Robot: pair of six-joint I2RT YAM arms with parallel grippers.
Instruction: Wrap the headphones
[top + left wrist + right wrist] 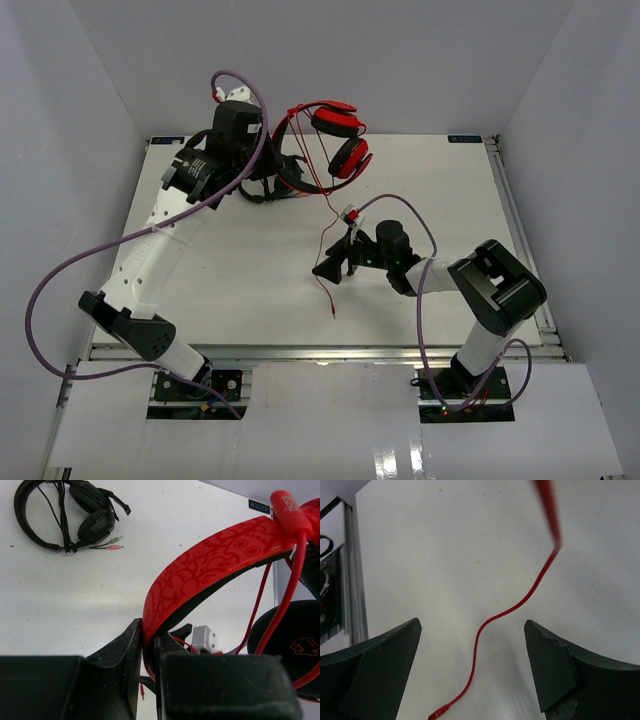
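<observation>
The red headphones [335, 125] hang in the air at the table's back, headband [215, 560] to the left and the black-padded earcups [285, 645] to the right. My left gripper [285, 158] is shut on the headband, which is pinched between the fingers in the left wrist view [148, 630]. The thin red cable [325, 285] drops from the headphones to the table, its plug end [437, 712] lying on the surface. My right gripper [330, 262] is open and low over the cable [500, 614], one finger on each side, not touching it.
All-black headphones [65, 515] with their cable and plugs lie on the white table under the left arm [268, 190]. White walls close in the back and sides. A metal rail [520, 230] runs along the table's right edge.
</observation>
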